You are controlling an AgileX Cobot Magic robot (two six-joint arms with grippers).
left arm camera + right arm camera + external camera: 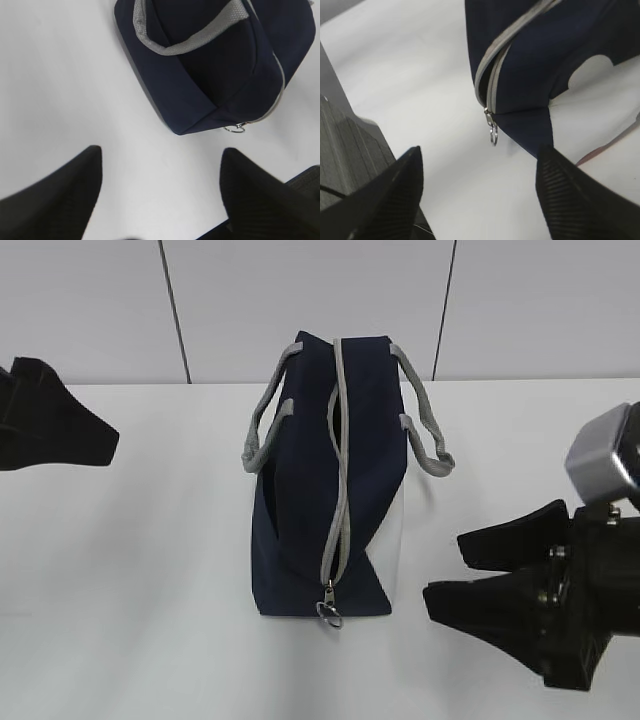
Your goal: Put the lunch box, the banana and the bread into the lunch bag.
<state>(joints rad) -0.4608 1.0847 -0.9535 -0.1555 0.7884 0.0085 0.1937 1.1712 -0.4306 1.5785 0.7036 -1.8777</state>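
Observation:
The navy lunch bag (300, 490) stands in the middle of the white table, its end facing me. Its grey zipper (340, 500) runs along the top and looks open at the near end, where the metal ring pull (329, 613) hangs. The bag also shows in the left wrist view (210, 75) and the right wrist view (545, 60), each with the ring pull (234, 129) (493, 135). My left gripper (60, 425) (161, 152) is open and empty, left of the bag. My right gripper (443, 568) (480, 150) is open and empty, near the bag's front right corner. The lunch box, banana and bread are out of view.
Grey strap handles (265, 430) (425, 430) hang out on both sides of the bag. The white table (150, 590) ends at a grey panelled wall (100, 300) behind the bag. A dark grey structure (340, 150) shows at the left of the right wrist view.

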